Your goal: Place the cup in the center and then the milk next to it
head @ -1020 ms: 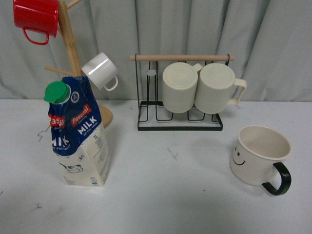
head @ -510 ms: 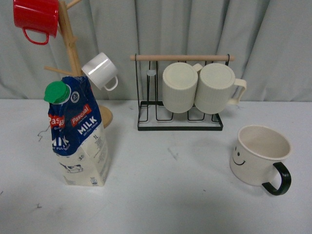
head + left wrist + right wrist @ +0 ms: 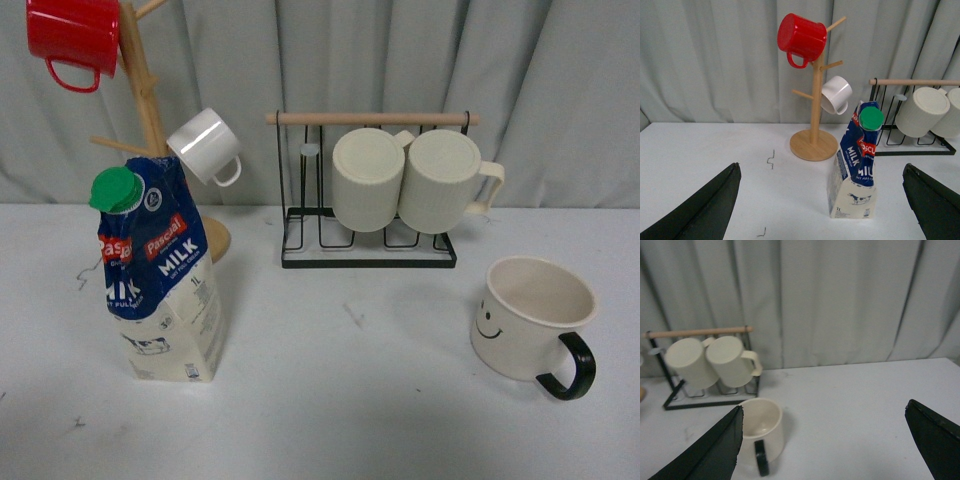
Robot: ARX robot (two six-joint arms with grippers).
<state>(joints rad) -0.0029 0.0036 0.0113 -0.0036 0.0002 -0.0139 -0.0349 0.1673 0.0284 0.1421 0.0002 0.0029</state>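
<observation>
Two hands sit nearest, neither showing in the front view. The left hand (image 3: 821, 165) has its fingers spread wide and empty; so does the right hand (image 3: 825, 405).

Risks, near to far:
- cup (image 3: 530, 320): smooth wall and wide mouth. A pinch on the rim could slip or tilt it, and a nudge at the handle could spin it off line before it reaches the center (image 3: 340, 360).
- milk (image 3: 165, 290): tall, with a narrow base and a creased top. A high or off-centre push likely topples it. Set down too close, it could knock the cup.
- Back of the table (image 3: 330, 430): ribbed mugs (image 3: 370, 180) on the wire rack (image 3: 365, 263) are also cream, so there is a wrong-pick hazard. An overshoot could also hit the mug tree (image 3: 143, 85).

Looks and places:
- The cup stands upright towards the table's right edge. It is cream, with a small smiley facing the middle and a black loop handle aimed at the near right corner. It looks empty.
- The milk stands upright towards the left edge, well apart from the cup. It has a blue top, red labels, a cream base with a cow and a green cap.
- The center lies bare between them; I see one small dark mark and cannot trace the full frame.
</observation>
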